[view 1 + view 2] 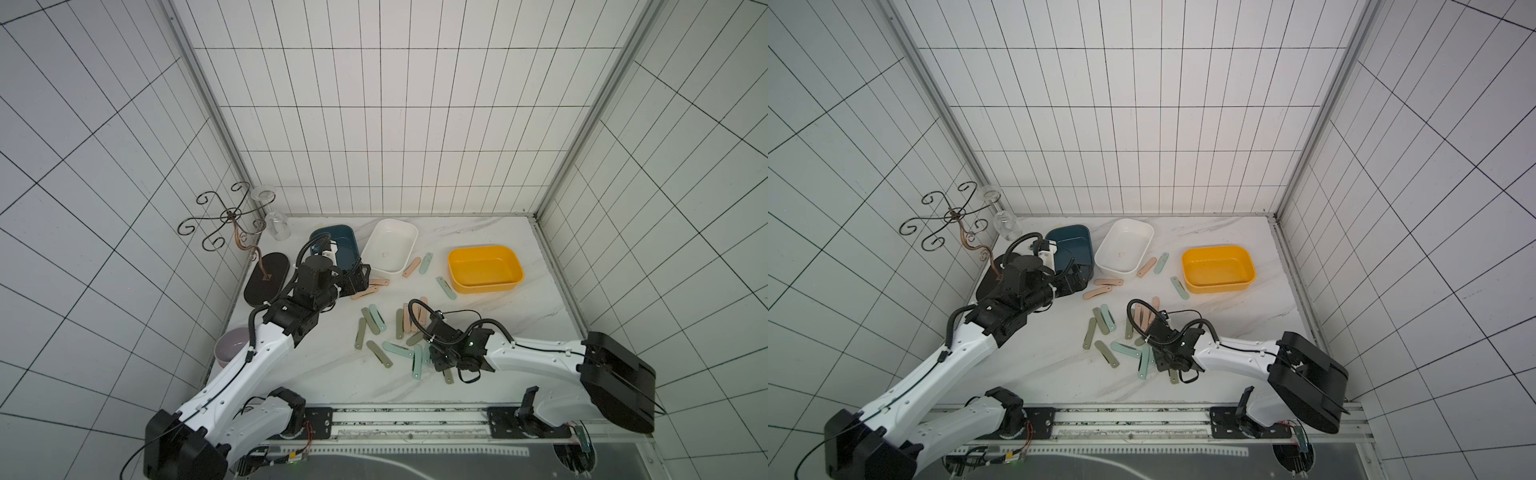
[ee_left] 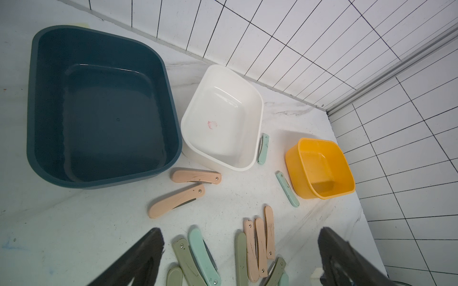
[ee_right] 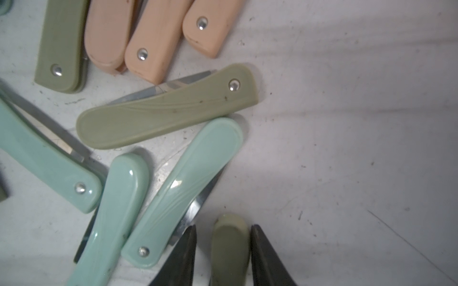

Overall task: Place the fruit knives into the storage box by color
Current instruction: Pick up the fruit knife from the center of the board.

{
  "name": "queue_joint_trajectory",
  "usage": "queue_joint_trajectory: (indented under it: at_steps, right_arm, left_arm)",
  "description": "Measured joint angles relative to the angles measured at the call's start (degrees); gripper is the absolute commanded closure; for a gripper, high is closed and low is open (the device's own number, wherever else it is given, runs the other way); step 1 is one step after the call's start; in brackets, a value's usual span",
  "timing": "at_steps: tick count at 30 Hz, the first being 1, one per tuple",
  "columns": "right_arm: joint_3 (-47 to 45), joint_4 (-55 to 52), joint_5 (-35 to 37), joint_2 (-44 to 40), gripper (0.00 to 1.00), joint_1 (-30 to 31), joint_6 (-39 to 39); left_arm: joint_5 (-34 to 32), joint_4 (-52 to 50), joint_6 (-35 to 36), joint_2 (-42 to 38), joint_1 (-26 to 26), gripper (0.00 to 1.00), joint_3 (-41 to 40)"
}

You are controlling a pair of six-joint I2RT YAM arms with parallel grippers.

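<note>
White arm links (image 1: 270, 349), black joints (image 1: 291, 320), black corrugated cables (image 1: 251, 332).

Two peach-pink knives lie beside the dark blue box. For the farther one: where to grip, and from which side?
Probably from above, jaws across the handle's width near mid-length. The peach-pink knife lies flat on the marble table, too thin for a side approach, but the other knife's end crowds its near long edge there.
</note>
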Motion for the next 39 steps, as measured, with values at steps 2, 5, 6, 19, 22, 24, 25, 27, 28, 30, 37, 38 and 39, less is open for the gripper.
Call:
queue_joint_trajectory:
  at_steps: [2, 5, 6, 19, 22, 24, 25, 27, 28, 30, 37, 38, 39]
  right_arm:
    - [0.0, -0.1, 0.1, 0.0, 0.64, 0.0, -0.1]
    - [0.0, -0.7, 0.3, -0.1, 0.67, 0.4, -0.4]
    - [0.0, -1.0, 0.3, -0.1, 0.67, 0.5, -0.5]
    - [0.0, -2.3, 0.3, -0.3, 0.69, 1.1, -1.0]
    - [0.0, -2.3, 0.4, -0.3, 0.78, 1.1, -1.1]
    - [0.0, -2.3, 0.5, -0.4, 0.81, 1.1, -1.1]
    - [0.0, -2.4, 0.5, -0.4, 0.81, 1.2, -1.2]
    - [0.0, -2.4, 0.6, -0.5, 0.81, 1.2, -1.1]
    - [0.0, -2.4, 0.7, -0.5, 0.81, 1.2, -1.1]
    - [0.0, -2.6, 0.9, -0.5, 0.81, 1.2, -1.1]
    - [0.2, -5.4, 1.4, -1.7, 0.82, -3.4, -2.6]
    - [0.2, -6.0, 1.4, -2.0, 0.82, -4.7, -3.2]
    - [0.2, -6.4, 1.5, -2.3, 0.82, -6.1, -3.7]
  left_arm:
    - [0.0, 0.0, -0.1, 0.0, 0.0, 0.03, 0.0]
    - [0.0, 0.0, -0.2, 0.0, 0.0, 0.03, 0.0]
    - [0.0, 0.1, -0.2, 0.0, 0.0, 0.03, -0.1]
    - [0.0, 0.9, -0.5, 0.0, 0.0, 0.03, -0.8]
    - [0.0, 1.2, -0.6, 0.0, 0.0, 0.03, -0.8]
    - [0.1, 1.3, -0.6, 0.0, 0.0, 0.03, -0.8]
    - [0.2, 1.3, -0.6, 0.0, 0.0, 0.03, -0.8]
    - [0.2, 1.3, -0.6, 0.0, 0.0, 0.03, -0.8]
    - [0.3, 1.3, -0.6, 0.0, 0.0, 0.03, -0.8]
    - [0.4, 1.3, -0.7, 0.0, 0.0, 0.03, -0.8]
    - [0.5, 2.5, -0.8, 1.5, -1.6, 0.03, -0.8]
    - [0.5, 2.6, -0.8, 1.9, -1.9, 0.03, -0.8]
    - [0.5, 2.8, -0.8, 2.4, -2.4, 0.03, -0.8]
